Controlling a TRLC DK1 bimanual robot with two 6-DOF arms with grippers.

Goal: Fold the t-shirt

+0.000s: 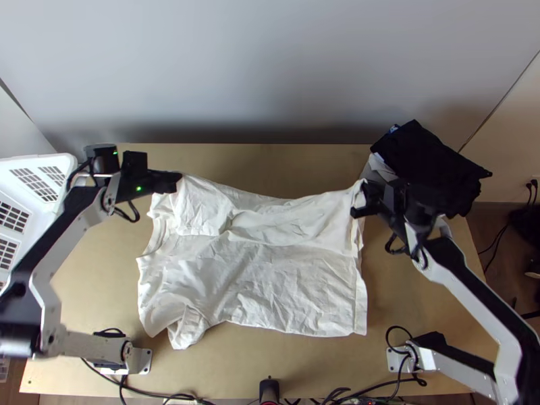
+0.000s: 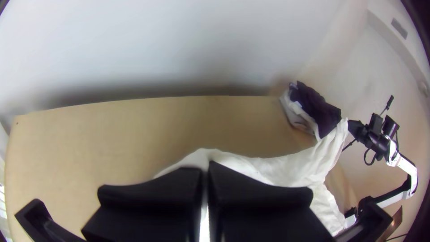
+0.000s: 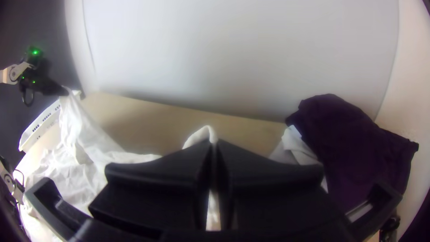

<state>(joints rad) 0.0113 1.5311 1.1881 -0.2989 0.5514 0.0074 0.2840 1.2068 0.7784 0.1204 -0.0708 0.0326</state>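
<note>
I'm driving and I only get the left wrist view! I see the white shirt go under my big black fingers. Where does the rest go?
Observer: In the top view, the white t-shirt spreads over the table toward the arms' bases.

Operator: Is it all neat down there?

Observer: No, its near-side sleeve sticks out crookedly below the left part of the shirt.

Operator: And is the other robot hand really squeezing it?

Observer: Yes, the right wrist view shows the right gripper closed, with white cloth pinched between its fingers.
</note>
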